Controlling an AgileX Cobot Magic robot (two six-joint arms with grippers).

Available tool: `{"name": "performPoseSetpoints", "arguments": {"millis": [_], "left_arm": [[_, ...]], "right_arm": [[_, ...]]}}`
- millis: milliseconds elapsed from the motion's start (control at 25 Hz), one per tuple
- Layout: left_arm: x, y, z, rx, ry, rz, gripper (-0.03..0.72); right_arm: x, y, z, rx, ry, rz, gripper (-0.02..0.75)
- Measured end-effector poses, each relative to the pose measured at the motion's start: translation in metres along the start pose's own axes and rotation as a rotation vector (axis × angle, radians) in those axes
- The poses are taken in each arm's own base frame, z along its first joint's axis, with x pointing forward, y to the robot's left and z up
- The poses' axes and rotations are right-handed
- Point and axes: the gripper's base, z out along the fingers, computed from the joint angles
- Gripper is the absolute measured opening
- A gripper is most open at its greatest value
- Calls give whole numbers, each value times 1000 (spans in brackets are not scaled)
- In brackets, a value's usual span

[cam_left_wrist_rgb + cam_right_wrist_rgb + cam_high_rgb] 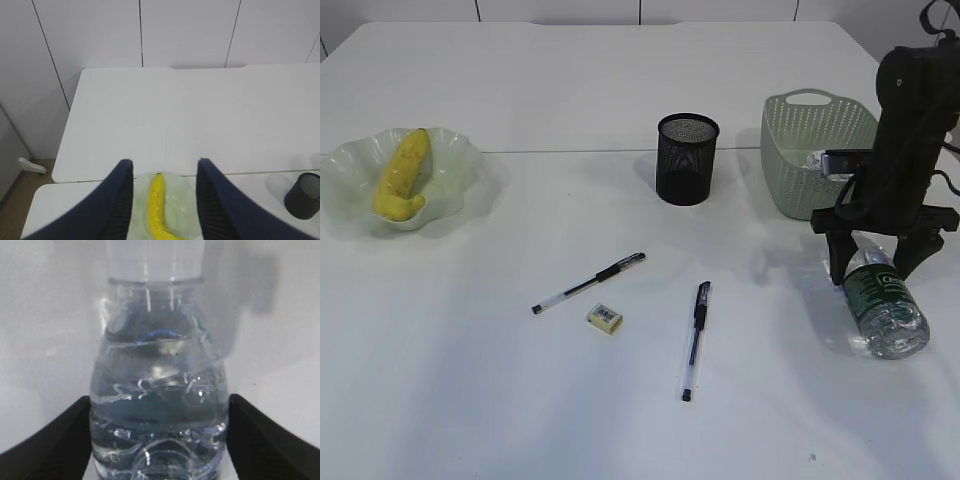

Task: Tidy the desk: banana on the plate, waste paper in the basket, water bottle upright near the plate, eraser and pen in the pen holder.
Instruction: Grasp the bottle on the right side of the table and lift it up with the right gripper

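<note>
Straddling the water bottle (882, 305), which lies on its side near the desk's (470, 400) right edge, the right gripper (880, 262) has its jaws spread wide against both its sides, holding it. High up and back from the plate (460, 165) with the banana (402, 175), the left gripper (162, 172) is held partly open, empty.
</note>
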Motion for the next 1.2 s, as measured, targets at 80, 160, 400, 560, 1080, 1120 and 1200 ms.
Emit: {"name": "performPoseSetpoints", "arguments": {"millis": [80,160,400,560,1080,1120,1200], "left_arm": [[0,0,0,0,0,0,289],[0,0,0,0,0,0,289],[0,0,0,0,0,0,289],[0,0,0,0,0,0,289],[0,0,0,0,0,0,289],[0,0,0,0,0,0,289],[0,0,0,0,0,0,289]], "right_arm": [[0,0,0,0,0,0,579],[0,0,0,0,0,0,558],[0,0,0,0,-2,0,538],[0,0,0,0,-2,2,538],[-2,1,1,-7,-17,4,584],[-2,1,1,-7,-19,4,584],[-2,1,1,-7,-20,4,585]]}}
